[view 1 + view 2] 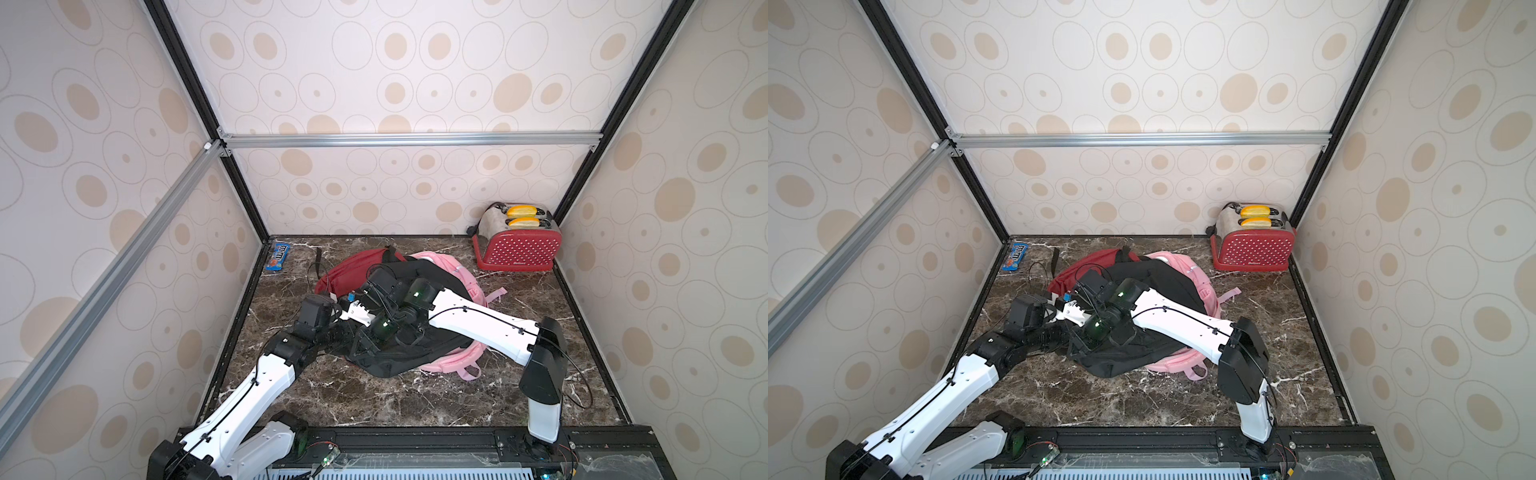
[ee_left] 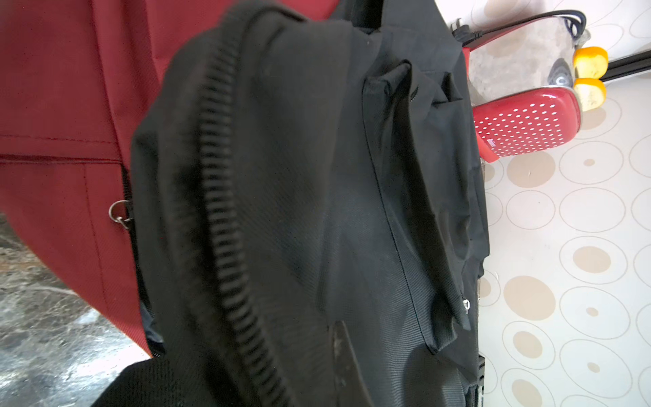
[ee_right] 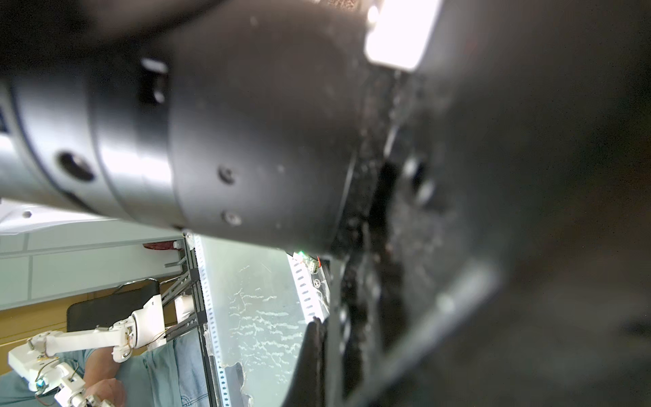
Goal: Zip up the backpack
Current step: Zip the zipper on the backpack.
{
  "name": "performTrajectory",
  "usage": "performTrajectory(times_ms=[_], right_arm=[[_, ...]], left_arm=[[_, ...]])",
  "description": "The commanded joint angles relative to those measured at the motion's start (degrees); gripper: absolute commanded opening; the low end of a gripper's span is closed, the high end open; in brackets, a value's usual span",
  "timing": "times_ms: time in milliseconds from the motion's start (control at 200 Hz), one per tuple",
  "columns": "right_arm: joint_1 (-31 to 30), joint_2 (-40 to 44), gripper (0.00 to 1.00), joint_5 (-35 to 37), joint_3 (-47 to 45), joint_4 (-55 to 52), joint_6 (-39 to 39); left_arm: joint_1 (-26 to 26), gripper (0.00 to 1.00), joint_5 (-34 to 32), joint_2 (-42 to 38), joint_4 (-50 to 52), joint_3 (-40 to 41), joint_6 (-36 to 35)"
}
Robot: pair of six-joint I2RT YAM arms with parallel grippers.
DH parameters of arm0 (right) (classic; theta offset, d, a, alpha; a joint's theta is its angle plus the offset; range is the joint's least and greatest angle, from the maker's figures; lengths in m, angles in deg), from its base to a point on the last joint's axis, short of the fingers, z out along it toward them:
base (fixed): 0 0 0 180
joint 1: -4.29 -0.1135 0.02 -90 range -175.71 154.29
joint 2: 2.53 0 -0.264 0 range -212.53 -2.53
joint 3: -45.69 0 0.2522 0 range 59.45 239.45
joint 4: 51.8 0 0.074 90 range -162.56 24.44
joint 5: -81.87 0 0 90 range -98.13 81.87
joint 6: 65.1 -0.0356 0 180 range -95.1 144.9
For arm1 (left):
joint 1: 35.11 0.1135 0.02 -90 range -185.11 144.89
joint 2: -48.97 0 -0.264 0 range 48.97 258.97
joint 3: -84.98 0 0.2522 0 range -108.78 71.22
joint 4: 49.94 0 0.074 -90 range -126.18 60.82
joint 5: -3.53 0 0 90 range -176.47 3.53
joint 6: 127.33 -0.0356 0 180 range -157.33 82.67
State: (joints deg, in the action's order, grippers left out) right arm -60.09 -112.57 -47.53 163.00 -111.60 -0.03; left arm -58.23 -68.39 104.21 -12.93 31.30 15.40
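Observation:
A black backpack (image 1: pixel 432 274) (image 1: pixel 1163 274) lies in the middle of the marble table, on top of a red one and a pink one. Both arms crowd over its left half. My left gripper (image 2: pixel 343 356) sits at its far left part (image 1: pixel 384 276) and looks shut, one dark fingertip lying against black fabric; I cannot tell whether anything is pinched. A ribbed black zipper line (image 2: pixel 225 211) curves past it, and a small metal pull (image 2: pixel 465 303) shows on a pocket. My right gripper (image 3: pixel 322 338) is near the bag's front left edge (image 1: pixel 363 347), shut, its view mostly blocked by the left arm.
The red backpack (image 1: pixel 345 266) pokes out at the back left and the pink backpack (image 1: pixel 453 359) at the right and front. A red dotted toaster (image 1: pixel 517 247) stands in the back right corner. A blue candy packet (image 1: pixel 279 257) lies back left by the wall.

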Motion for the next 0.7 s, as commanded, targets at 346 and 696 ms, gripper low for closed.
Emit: performTrajectory(times_ms=[346,696], right_arm=[[2.98,1.55,0.00,-8.51,-2.79,7.81,1.42],[5.71,7.95,0.00,-6.36,-10.07,9.47,0.04]], left_arm=[[-0.78,0.14,3.25,-2.95,3.13,-3.91,-2.03],[-0.73,0.92,-2.07,-5.73,6.35,-6.25,-4.92]])
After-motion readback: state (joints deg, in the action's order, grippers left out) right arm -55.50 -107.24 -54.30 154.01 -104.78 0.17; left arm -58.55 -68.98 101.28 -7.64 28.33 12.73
